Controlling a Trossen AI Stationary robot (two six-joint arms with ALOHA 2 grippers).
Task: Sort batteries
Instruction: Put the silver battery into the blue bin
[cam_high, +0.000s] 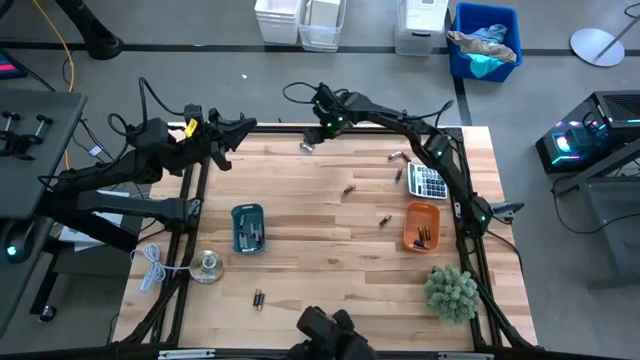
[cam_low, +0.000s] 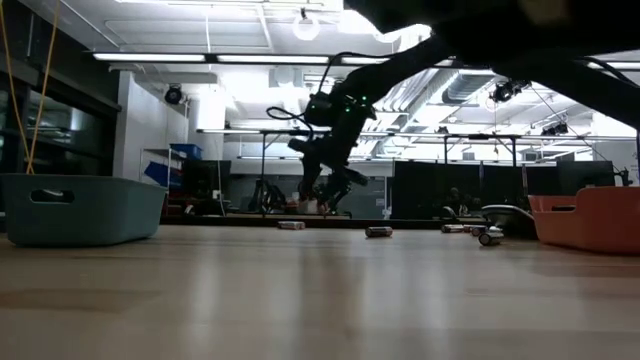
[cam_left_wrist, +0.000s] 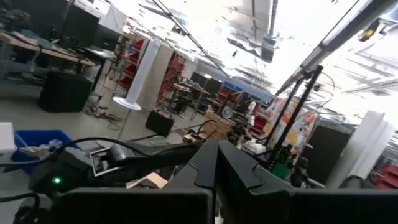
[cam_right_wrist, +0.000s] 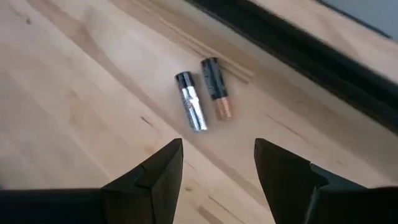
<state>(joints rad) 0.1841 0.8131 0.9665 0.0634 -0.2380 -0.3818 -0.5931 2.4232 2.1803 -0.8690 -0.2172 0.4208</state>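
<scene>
Two batteries lie side by side on the wood near the table's far edge, one silvery (cam_right_wrist: 191, 101) and one dark with a copper end (cam_right_wrist: 216, 88); in the high view they show as one small pair (cam_high: 307, 147). My right gripper (cam_right_wrist: 217, 155) (cam_high: 311, 137) hovers just above them, open and touching nothing. More batteries lie loose on the table (cam_high: 349, 188) (cam_high: 384, 220) (cam_high: 258, 297). Others lie in the blue tray (cam_high: 248, 228) and the orange tray (cam_high: 421, 226). My left gripper (cam_left_wrist: 217, 168) (cam_high: 238, 132) is shut and empty, by the table's far left corner.
A grey calculator (cam_high: 427, 181) lies beyond the orange tray, with three batteries (cam_high: 397, 156) near it. A green plant (cam_high: 452, 292) stands at the near right. A tape roll (cam_high: 207, 267) and a white cable (cam_high: 150, 266) lie at the near left. Bare wood shows mid-table.
</scene>
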